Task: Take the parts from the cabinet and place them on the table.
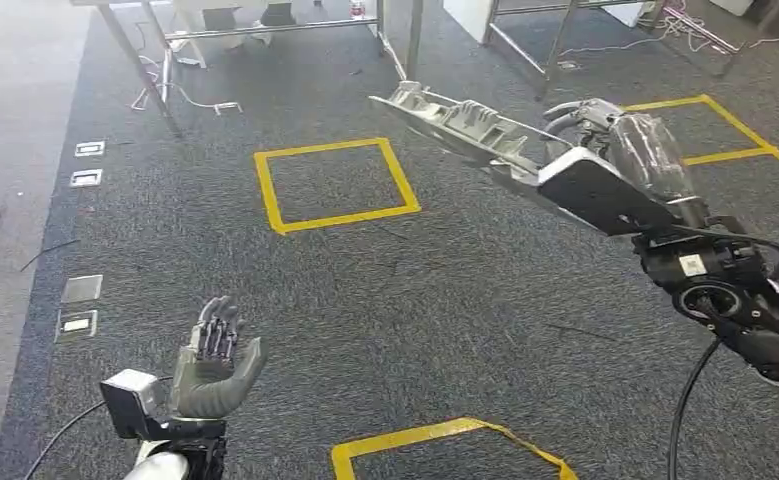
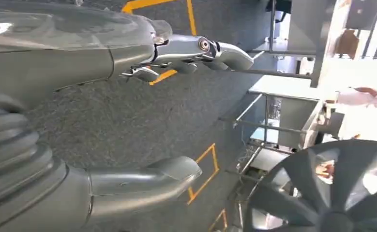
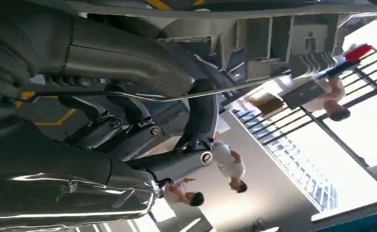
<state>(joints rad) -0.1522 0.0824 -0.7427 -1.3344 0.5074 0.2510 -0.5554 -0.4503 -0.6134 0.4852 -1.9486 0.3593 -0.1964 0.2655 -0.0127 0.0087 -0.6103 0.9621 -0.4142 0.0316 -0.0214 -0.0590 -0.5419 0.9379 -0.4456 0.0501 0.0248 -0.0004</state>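
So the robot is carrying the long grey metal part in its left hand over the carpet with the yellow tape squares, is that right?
Not quite. The long grey ribbed metal part is held by the right hand, as the head view shows. The left hand is open and holds nothing. The rest stands: it is above the grey carpet with yellow tape squares.

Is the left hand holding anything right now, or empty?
Empty. The left hand is raised over the carpet with fingers apart and nothing in it; the left wrist view shows open space between thumb and fingers.
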